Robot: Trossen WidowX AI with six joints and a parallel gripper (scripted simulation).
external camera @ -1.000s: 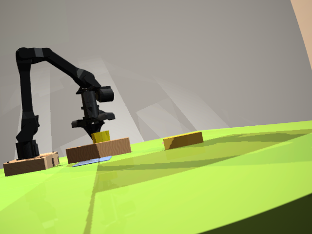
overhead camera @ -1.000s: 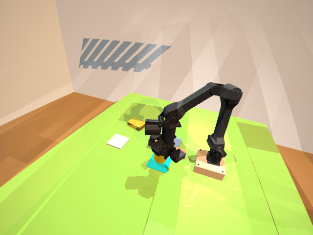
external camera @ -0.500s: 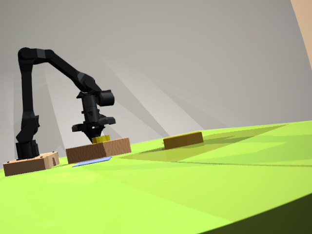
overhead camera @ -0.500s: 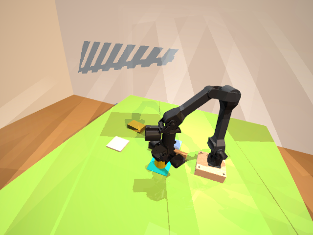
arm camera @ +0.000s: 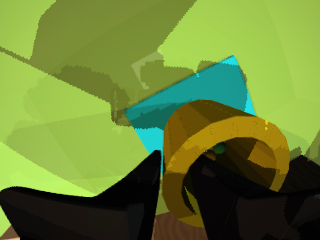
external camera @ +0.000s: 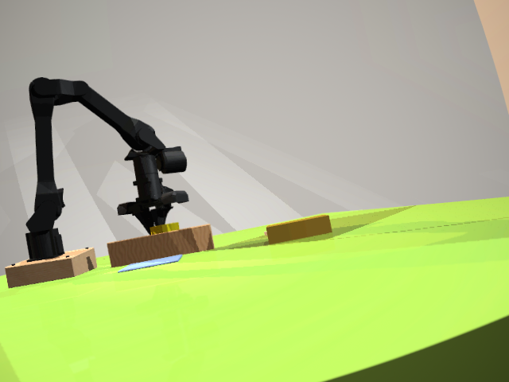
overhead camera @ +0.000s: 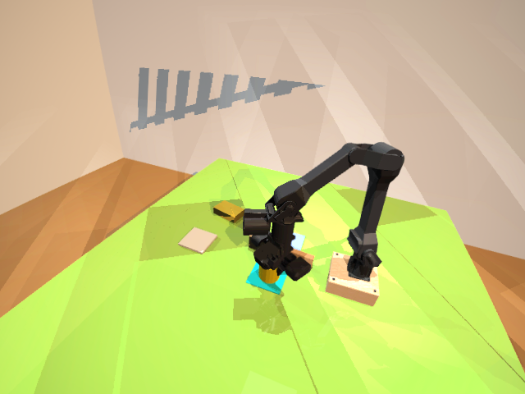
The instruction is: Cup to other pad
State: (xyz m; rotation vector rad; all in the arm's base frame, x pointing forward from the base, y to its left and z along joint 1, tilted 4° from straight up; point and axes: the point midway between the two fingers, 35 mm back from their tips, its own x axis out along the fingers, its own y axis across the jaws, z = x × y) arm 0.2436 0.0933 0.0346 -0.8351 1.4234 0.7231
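Observation:
The yellow cup [overhead camera: 268, 275] [external camera: 170, 228] [arm camera: 187, 120] stands upright on the cyan pad [overhead camera: 255, 280] [arm camera: 200, 82]. A green marble [arm camera: 219, 148] and part of an orange one show inside it. My gripper [external camera: 154, 228] [arm camera: 175, 157] is slightly open around the cup's wall, one finger outside and one inside the rim. A narrow gap shows between the outer finger and the wall. The light blue pad [overhead camera: 299, 241] [external camera: 152, 263] lies on the far side of the wooden block in the top view. The cup's base is hidden in the exterior view and partly in the wrist view.
The wooden block [overhead camera: 306, 257] [external camera: 160, 245] stands between the two pads, close beside the gripper. A yellow-brown block [overhead camera: 229, 210] [external camera: 300, 230] and a flat pale tile [overhead camera: 198, 240] lie farther off. The arm's wooden base [overhead camera: 352, 295] [external camera: 40, 272] is on the opposite side.

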